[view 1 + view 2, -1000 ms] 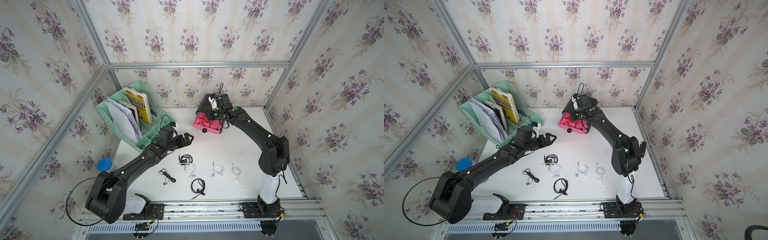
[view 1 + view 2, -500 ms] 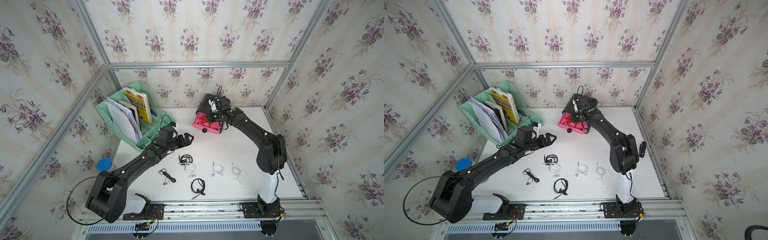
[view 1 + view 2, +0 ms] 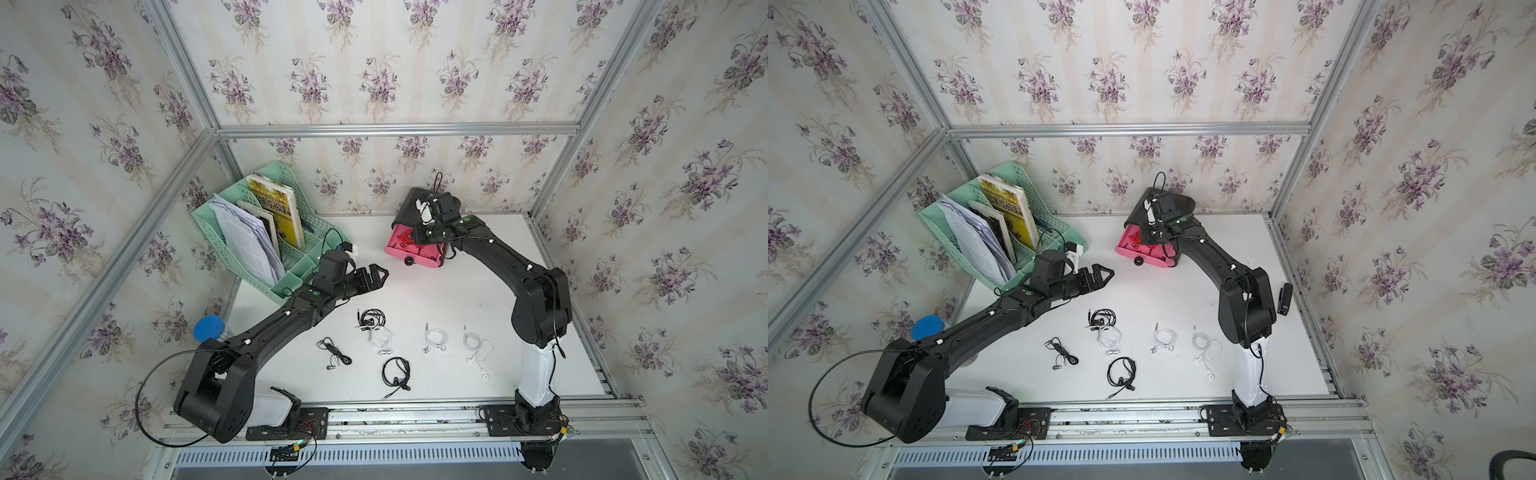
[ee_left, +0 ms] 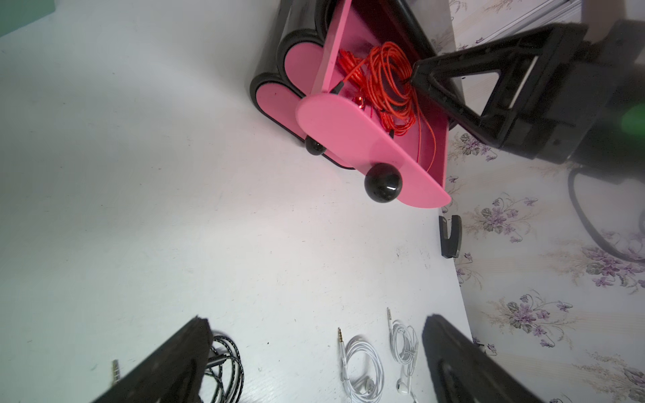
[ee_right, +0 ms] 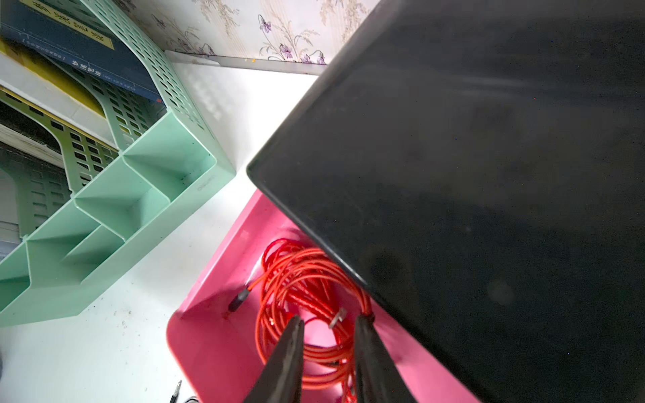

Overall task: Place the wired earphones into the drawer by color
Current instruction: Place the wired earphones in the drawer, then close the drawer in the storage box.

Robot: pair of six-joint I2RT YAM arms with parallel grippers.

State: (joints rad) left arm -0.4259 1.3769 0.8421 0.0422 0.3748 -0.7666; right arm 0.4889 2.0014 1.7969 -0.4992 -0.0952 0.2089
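Your right gripper (image 5: 328, 321) is down inside the top pink drawer (image 4: 349, 139), which stands pulled out of the small black rounded cabinet (image 3: 405, 208) at the back of the white tabletop (image 3: 457, 299). Its two dark fingers (image 5: 286, 356) stand a little apart, with their tips set into the coil of red thin-cable earphones (image 5: 303, 275) lying on the drawer floor. Red strands lie between the tips with pink showing through, so nothing is pinched there, and more strands cross beneath both fingers. You cannot count how many red sets make up that tangle. Your left gripper (image 3: 380, 277) hangs above the table with its jaws spread wide and nothing between them. It sits between the mint-green mesh file rack (image 3: 291, 282) and the cabinet, well apart from the drawer front. Six more sets lie loose on the table in front of it. Three are black coiled earphone sets (image 3: 372, 318), and this one touches the nearest of the three white coiled earphone sets (image 3: 434, 340). The other two black sets lie toward the front edge, and the other two white ones lie nearer the right arm's base.
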